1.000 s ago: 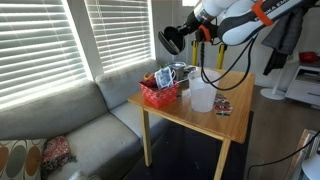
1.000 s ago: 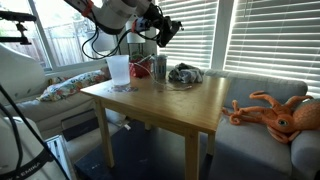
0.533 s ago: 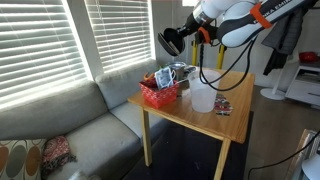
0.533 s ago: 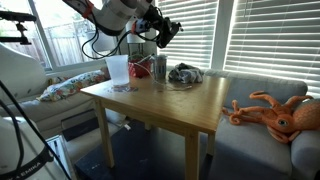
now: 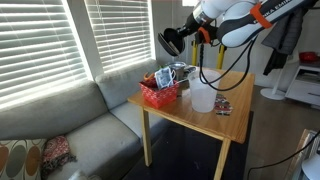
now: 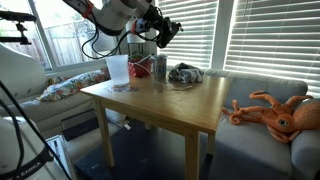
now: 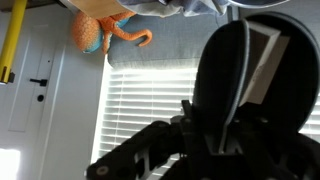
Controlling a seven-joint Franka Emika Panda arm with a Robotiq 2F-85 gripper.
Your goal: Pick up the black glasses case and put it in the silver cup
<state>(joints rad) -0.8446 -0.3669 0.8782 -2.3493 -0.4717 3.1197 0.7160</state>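
The gripper (image 5: 179, 40) is clamped around the black glasses case (image 5: 169, 43), holding it high in the air, its broad face turned sideways. The silver cup (image 5: 182, 72) stands almost straight below on the table (image 5: 185, 113), just beside the red basket (image 5: 160, 95).

I'm seeing daylight pouring through the blinds (image 5: 45, 45) in both exterior views, glaring white; the wrist view is looking soft, its dark foreground blurring.
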